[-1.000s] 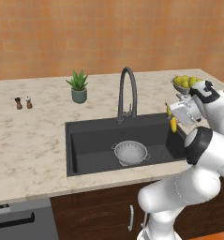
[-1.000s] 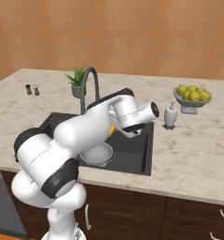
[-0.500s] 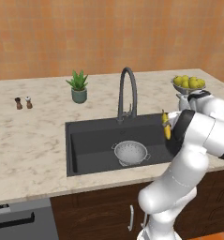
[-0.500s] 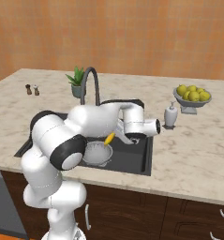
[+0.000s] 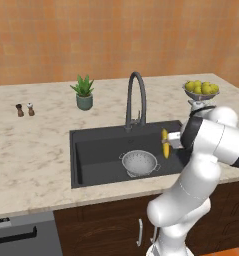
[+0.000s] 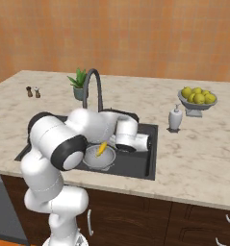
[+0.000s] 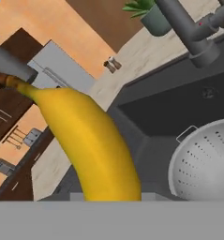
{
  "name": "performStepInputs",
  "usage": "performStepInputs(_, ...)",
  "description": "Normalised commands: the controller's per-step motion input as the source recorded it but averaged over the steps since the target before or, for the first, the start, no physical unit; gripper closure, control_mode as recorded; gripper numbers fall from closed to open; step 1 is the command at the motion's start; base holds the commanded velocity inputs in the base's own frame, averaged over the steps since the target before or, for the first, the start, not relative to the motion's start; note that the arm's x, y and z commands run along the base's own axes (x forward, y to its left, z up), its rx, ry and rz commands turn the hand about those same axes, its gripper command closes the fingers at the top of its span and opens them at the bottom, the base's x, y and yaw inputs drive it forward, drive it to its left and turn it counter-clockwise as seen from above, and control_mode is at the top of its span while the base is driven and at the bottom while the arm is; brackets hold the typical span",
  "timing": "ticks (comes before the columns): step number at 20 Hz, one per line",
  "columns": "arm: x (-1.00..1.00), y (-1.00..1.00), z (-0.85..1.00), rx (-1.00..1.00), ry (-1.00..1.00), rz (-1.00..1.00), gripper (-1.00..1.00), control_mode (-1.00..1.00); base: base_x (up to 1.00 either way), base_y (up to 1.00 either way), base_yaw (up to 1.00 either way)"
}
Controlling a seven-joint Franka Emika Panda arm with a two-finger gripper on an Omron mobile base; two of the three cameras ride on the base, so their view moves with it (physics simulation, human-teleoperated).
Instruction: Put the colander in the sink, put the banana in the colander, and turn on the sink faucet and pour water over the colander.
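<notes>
While gripped, banana (image 5: 165, 143) now lower, nearer colander (image 5: 140, 163), over sink (image 5: 98, 152)

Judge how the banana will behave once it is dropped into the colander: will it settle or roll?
The banana is curved and about as long as the colander is wide, so it probably ends up propped across the bowl rather than lying flat. Its smooth skin may slide down the wall. The colander looks light and might shift in the sink.
</notes>
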Motion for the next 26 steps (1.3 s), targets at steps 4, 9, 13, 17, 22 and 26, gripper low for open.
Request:
performStepInputs(4, 0.00, 0.34, -0.38, 0.00, -0.19, -0.02, 1.00, -1.00, 0.00, 0.00, 0.00)
performStepInputs(9, 0.17, 0.16, -0.28, -0.06, -0.17, -0.07, 1.00, -1.00, 0.00, 0.00, 0.00)
performStepInputs(13, 0.16, 0.00, -0.33, -0.18, -0.11, -0.06, 1.00, -1.00, 0.00, 0.00, 0.00)
performStepInputs(17, 0.32, 0.00, -0.35, -0.15, -0.04, -0.02, 1.00, -1.00, 0.00, 0.00, 0.00)
performStepInputs(22, 0.39, 0.00, -0.32, -0.03, 0.00, 0.00, 1.00, -1.00, 0.00, 0.00, 0.00)
performStepInputs(26, 0.26, -0.06, -0.45, 0.00, 0.00, 0.00, 1.00, -1.00, 0.00, 0.00, 0.00)
